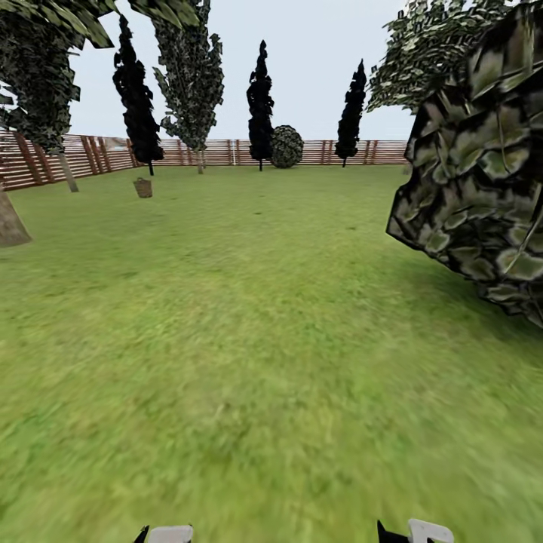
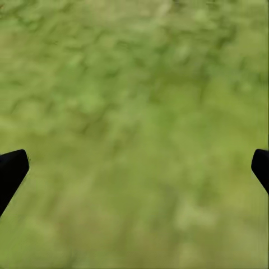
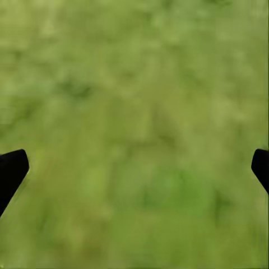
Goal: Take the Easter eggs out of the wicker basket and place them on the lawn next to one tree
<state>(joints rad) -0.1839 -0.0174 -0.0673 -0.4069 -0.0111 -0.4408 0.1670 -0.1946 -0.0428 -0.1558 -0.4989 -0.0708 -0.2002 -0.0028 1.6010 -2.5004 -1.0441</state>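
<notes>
Green grass of the lawn (image 1: 249, 324) spreads wide ahead of the robot. The wicker basket (image 1: 143, 188) stands far away on it, toward the left, near the wooden fence (image 1: 226, 151); its inside is too small to see. A thick grey-brown tree (image 1: 10, 219) trunk rises at the left edge. The left end effector (image 2: 134, 168) and the right end effector (image 3: 134, 168) both hang wide apart above bare grass, holding nothing.
</notes>
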